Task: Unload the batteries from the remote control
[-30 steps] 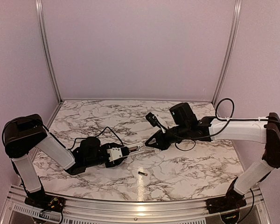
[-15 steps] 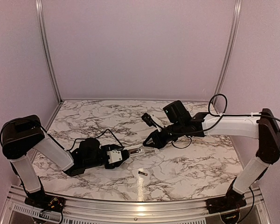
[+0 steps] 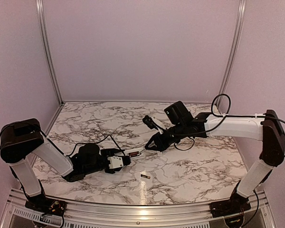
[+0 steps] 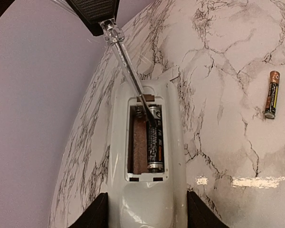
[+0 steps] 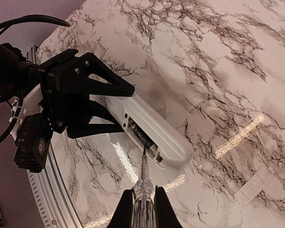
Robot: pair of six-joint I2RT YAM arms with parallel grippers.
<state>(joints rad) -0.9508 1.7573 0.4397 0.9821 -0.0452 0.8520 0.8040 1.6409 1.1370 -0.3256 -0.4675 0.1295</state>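
Observation:
The white remote control lies recess-up between the fingers of my left gripper, which is shut on its body. The open compartment holds one dark battery in the right slot, and the left slot shows bare brown. A second battery lies loose on the marble. My right gripper is shut on a clear-handled screwdriver. Its tip rests at the far end of the seated battery.
A small flat white cover piece lies on the marble right of the remote. The aluminium front rail runs along the near edge. Both arms meet over the table's middle, the right arm's cable hanging beside its gripper.
My right arm has swung a little to the left, keeping the screwdriver tip at the remote. My left gripper with the remote has shifted slightly towards the near left.

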